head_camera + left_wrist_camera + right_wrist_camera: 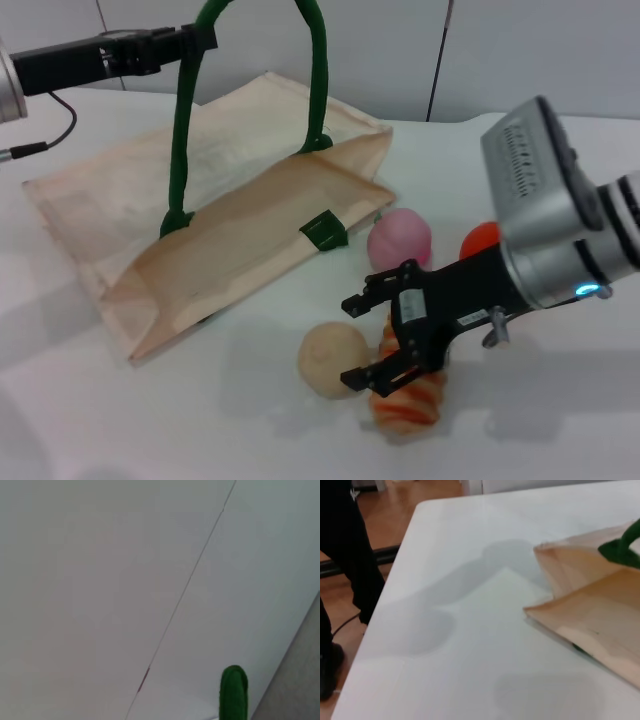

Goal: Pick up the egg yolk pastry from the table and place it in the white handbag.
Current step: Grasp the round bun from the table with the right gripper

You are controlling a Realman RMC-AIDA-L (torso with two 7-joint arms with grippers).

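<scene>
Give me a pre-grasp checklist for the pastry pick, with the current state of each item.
1. Right gripper open: ok.
2. Egg yolk pastry free on the table, not gripped: ok.
3. Jaws around the pastry: not ok, they are beside it.
4. Neighbours clear: not ok, the striped bread roll lies under the gripper and the pink bun is close.
5. White handbag mouth held up: ok, left gripper holds a green handle.

Tan egg yolk pastry (334,359) before flat white handbag (215,225)

Legible text: none; small white label on right claw (372,338) housing present, lettering too small to read.
</scene>
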